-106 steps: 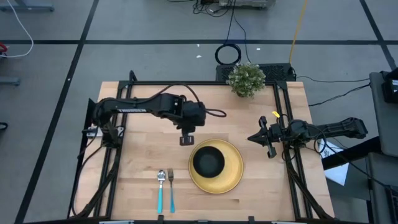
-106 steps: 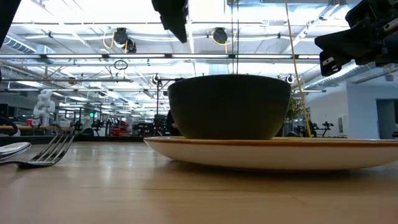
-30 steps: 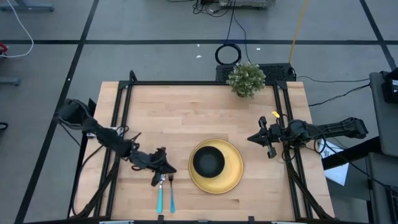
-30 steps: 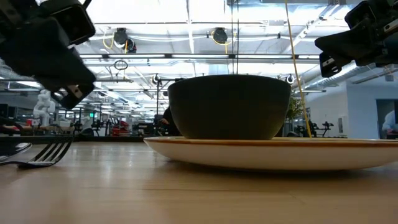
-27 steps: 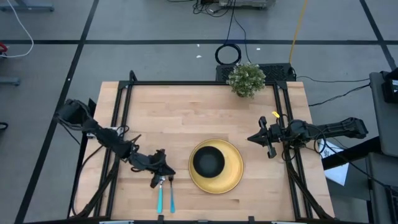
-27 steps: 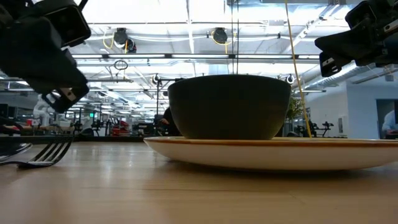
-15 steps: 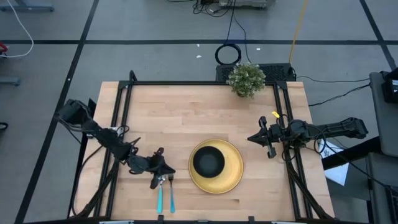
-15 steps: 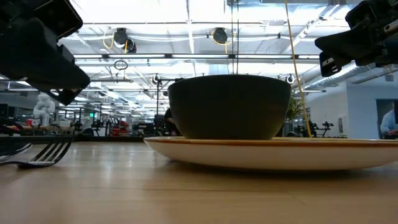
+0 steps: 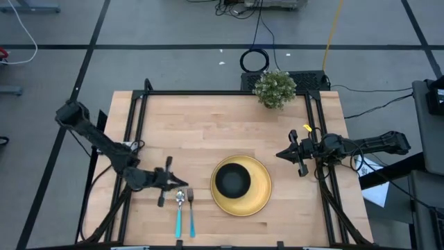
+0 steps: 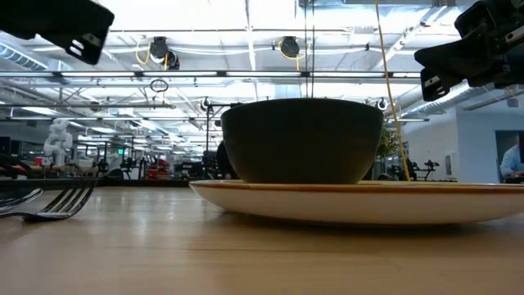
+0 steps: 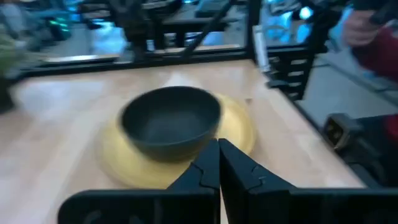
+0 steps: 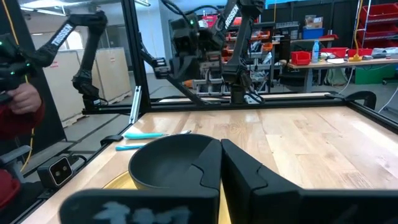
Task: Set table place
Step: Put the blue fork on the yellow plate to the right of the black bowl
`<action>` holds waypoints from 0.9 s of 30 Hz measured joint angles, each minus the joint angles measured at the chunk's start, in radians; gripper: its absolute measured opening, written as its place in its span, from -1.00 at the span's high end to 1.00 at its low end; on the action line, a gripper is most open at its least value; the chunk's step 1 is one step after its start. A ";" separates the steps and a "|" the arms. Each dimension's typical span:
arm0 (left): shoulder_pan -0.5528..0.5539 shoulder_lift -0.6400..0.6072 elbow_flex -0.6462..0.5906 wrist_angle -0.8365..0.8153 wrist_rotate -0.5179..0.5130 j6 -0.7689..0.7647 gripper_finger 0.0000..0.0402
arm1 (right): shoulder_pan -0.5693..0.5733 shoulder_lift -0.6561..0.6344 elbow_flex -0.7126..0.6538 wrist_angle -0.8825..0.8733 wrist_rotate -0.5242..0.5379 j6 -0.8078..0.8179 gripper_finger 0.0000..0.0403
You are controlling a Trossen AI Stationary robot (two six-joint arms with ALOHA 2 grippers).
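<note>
The left gripper [image 9: 164, 182], fingers pressed together and empty, hovers just at twelve o'clock of the spoon [image 9: 179, 208], while the right gripper [image 9: 292, 154], likewise closed and empty, waits at the surface's [image 9: 208, 132] three o'clock edge.

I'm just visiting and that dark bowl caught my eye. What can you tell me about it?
The bowl is round, black and matte, with a deep, smoothly curved wall; the material cannot be told. It stands upright and looks empty. It sits on a larger yellow plate, a bit off its centre, toward the fork and spoon that lie beside the plate. Only the plate touches it. No tool is on it: the left tool is beyond the cutlery.
</note>
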 joint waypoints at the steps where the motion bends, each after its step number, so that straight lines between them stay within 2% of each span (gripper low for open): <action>1: -0.011 -0.035 0.000 -0.046 -0.040 -0.008 1.00 | 0.000 0.000 0.000 0.000 0.000 0.000 1.00; 4: -0.047 -0.127 -0.010 -0.146 -0.150 -0.056 1.00 | 0.000 0.000 0.000 0.000 0.000 0.001 1.00; 6: -0.070 -0.174 -0.043 -0.142 -0.185 -0.071 1.00 | 0.000 0.000 0.000 0.000 0.000 0.001 1.00; 11: -0.094 -0.205 -0.190 0.059 -0.195 -0.133 1.00 | 0.000 0.000 0.000 0.000 0.000 0.001 1.00; 16: -0.097 -0.187 -0.334 0.264 -0.204 -0.301 1.00 | 0.000 0.000 0.000 0.000 0.000 0.001 1.00; 20: -0.097 -0.172 -0.346 0.269 -0.208 -0.356 1.00 | 0.000 0.000 0.000 0.000 0.000 0.001 1.00; 27: -0.097 -0.171 -0.317 0.271 -0.181 -0.300 1.00 | 0.000 0.000 0.000 0.002 0.000 0.001 1.00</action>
